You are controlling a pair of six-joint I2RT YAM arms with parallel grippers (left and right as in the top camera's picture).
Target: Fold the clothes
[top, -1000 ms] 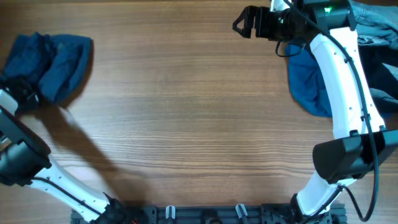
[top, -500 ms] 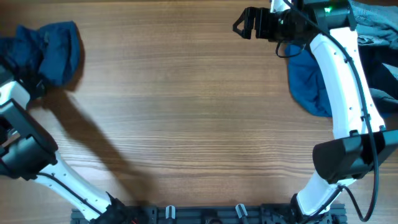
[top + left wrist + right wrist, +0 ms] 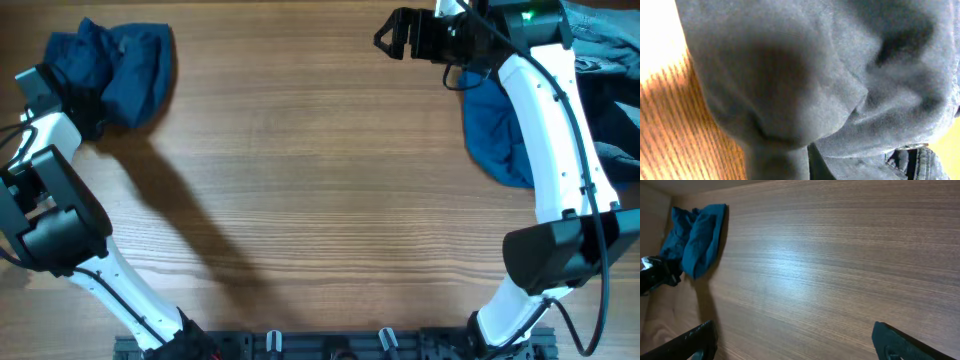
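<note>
Navy shorts (image 3: 115, 62): bunched at the far left corner of the desk (image 3: 320, 200).
Left fingers (image 3: 88, 112): pressed together, apparently pinching the shorts' near edge; contact is hidden by cloth.
Right fingers (image 3: 382, 42): spread wide, empty, over the far desk.
Mid-blue garment (image 3: 495, 135): laid at the right.

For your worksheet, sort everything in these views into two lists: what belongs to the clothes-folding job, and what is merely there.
Belongs to the job:
- navy bundle, gripped by the left gripper
- mid-blue garment
- dark and grey pile
- right gripper, open and empty

Merely there:
- wooden table
- black base rail
</note>
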